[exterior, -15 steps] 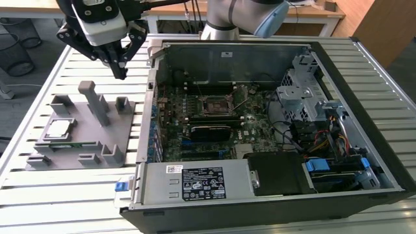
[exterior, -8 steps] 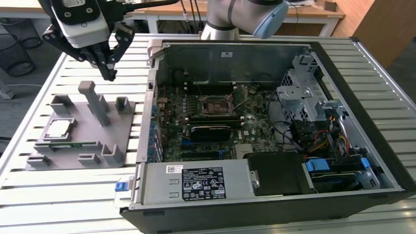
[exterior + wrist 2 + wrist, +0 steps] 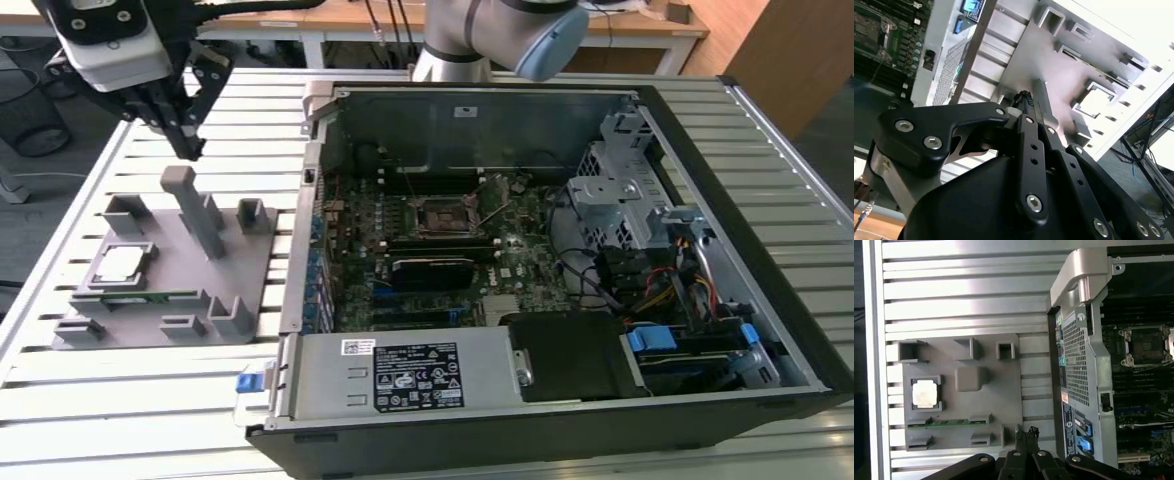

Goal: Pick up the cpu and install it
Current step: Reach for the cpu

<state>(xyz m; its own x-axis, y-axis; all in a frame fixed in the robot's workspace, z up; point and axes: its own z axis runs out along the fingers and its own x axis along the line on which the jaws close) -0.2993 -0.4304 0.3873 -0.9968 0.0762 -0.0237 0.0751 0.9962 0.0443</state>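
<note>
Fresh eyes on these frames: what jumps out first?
The big open black computer case with its green motherboard takes up the exterior view's right. On the exterior view's left, a grey moulded fixture tray on the slatted metal table holds the small silvery square cpu in a pocket. The black hand hangs above the table by the tray's far end, fingers together, holding nothing.
</note>
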